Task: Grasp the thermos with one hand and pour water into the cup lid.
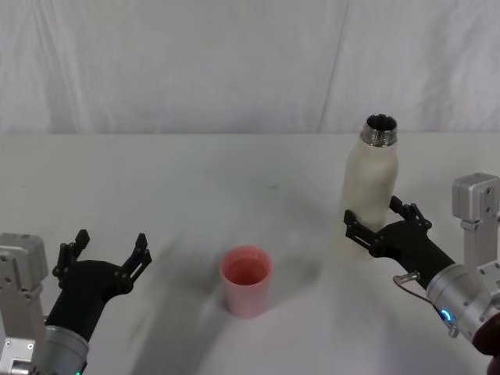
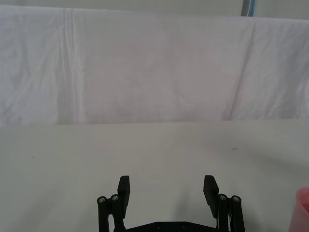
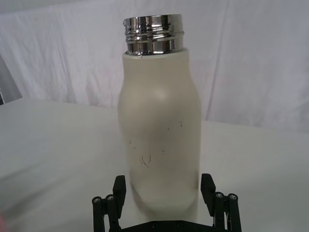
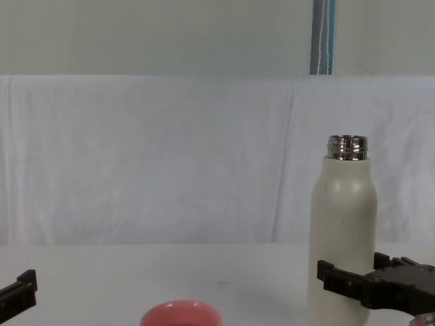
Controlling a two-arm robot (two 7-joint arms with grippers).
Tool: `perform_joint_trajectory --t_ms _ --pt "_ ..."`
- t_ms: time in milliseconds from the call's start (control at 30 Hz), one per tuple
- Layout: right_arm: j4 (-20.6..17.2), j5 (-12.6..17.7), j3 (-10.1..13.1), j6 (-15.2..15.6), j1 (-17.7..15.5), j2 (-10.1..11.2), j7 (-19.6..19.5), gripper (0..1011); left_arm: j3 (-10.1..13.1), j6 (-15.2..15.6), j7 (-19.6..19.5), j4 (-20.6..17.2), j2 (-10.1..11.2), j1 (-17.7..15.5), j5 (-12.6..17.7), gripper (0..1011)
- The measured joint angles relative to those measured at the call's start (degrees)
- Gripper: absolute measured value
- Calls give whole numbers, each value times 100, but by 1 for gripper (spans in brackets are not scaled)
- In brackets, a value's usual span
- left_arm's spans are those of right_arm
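The thermos [image 1: 371, 183] [image 3: 159, 130] [image 4: 343, 224] stands upright at the right of the table, cream-white with a bare steel neck and no lid on. My right gripper [image 1: 373, 211] [image 3: 163, 188] [image 4: 350, 272] is open around its lower body, one finger on each side with a narrow gap to the wall. The pink cup lid [image 1: 247, 280] [image 4: 181, 314] [image 2: 303, 208] stands mouth up near the front middle, left of the thermos. My left gripper [image 1: 105, 254] [image 2: 166, 188] hovers open and empty at the front left, apart from the cup lid.
The white table [image 1: 195, 180] runs back to a white cloth backdrop [image 1: 234, 62]. Bare tabletop lies between the cup lid and the thermos.
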Motion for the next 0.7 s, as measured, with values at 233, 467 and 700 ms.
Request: perform_joint_trajectory --t_ms 233,467,700 --pt "-121 -1 30 27 -90 51 -41 1000 0 0 0 0 0 0 0 1001" --pt "-388 -3 110 50 -289 126 -99 1000 1 0 0 0 0 0 0 1001" --pt "-638 -1 189 37 -496 186 -156 1000 0 0 0 0 0 0 0 1001"
